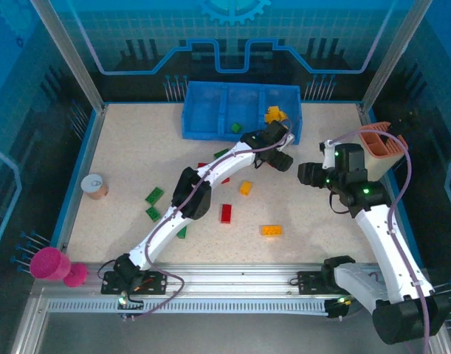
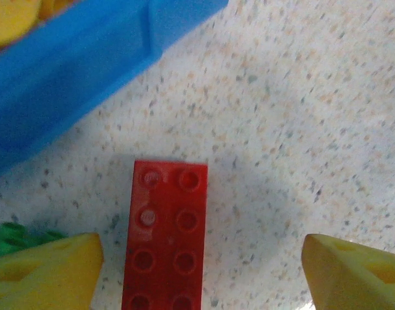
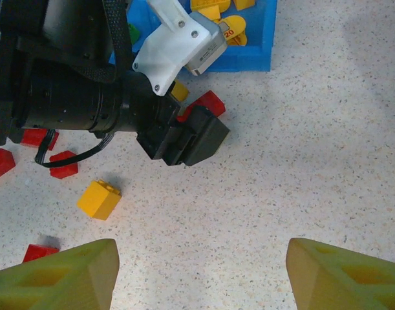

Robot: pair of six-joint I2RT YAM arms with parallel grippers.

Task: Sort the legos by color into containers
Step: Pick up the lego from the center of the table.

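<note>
While wide open, left gripper (image 2: pixel 200 258) around lego (image 2: pixel 165 239)

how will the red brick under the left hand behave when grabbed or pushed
The red brick looks like hard moulded plastic, so it is probably stiff and light. It lies flat, studs up, on the speckled table, so it should slide rather than roll or tip. Its smooth sides may slip if the open left hand closes off-centre.
</note>
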